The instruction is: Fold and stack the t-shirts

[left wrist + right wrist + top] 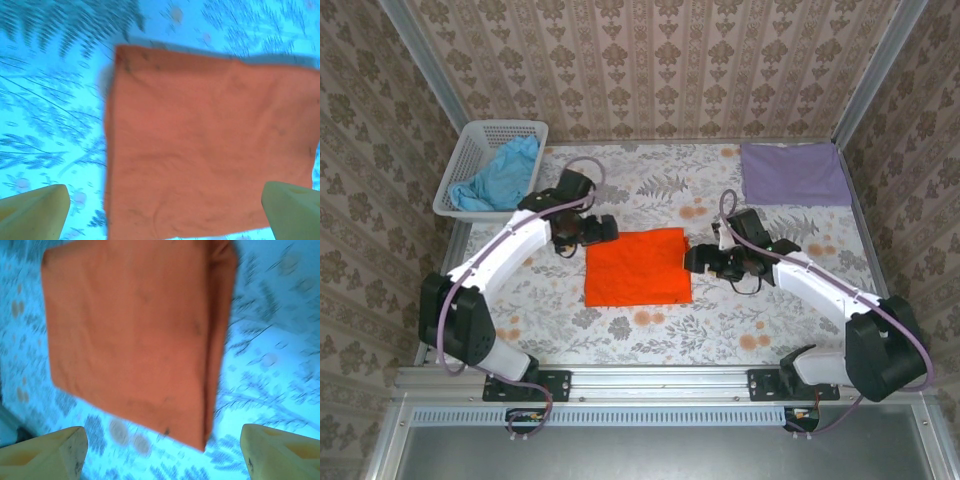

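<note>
Since the orange t-shirt (638, 267) lies as a flat, squared-off rectangle in the middle of the desk (650, 335), with its layered edges showing along one side in the right wrist view, it reads as folded and set down where both arms reach it evenly. I judge it ready to be carried to the lavender t-shirt (794, 173), which sits folded flat at the far right corner of the desk and looks a likely base for the stack. The light blue t-shirt (500, 178) is crumpled inside the white lattice basket (470, 150) at the far left, so it looks not yet folded.

The left claw (603, 228) hovers just beside the orange shirt's far left corner. The right claw (698, 261) hovers just beside its right edge, so there is one on each side, as a two-armed fold would place them. Each claw stands wide apart: in both wrist views the yellowish fingers (35, 212) sit at the bottom corners, with only cloth and patterned desk beneath the gap. Neither claw holds anything; whether a fingertip brushes the fabric I cannot tell.
</note>
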Motion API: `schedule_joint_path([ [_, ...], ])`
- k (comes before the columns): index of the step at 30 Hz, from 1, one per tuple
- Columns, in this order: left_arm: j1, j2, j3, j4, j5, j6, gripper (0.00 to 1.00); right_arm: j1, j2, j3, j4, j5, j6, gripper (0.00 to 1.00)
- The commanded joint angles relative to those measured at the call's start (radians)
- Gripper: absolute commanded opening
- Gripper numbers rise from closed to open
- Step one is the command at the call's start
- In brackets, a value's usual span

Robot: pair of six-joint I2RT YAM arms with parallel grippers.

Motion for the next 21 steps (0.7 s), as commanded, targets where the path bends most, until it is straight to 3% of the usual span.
schedule_joint_path([
  [1, 0.068, -0.049, -0.050, 0.004, -0.057, 0.016, 1.00, -0.006, 0.133, 0.067, -0.029, 0.104, 0.039, 0.80],
  [6, 0.111, -0.074, -0.104, 0.073, -0.055, 0.059, 1.00, -0.009, 0.306, 0.228, -0.141, 0.149, 0.010, 0.77],
  [12, 0.127, -0.104, -0.125, -0.021, -0.066, 0.201, 1.00, 0.045, 0.422, 0.367, -0.228, 0.200, 0.009, 0.76],
  [21, 0.148, -0.124, -0.143, -0.046, -0.099, 0.242, 1.00, 0.099, 0.637, 0.546, -0.354, 0.218, 0.008, 0.60],
])
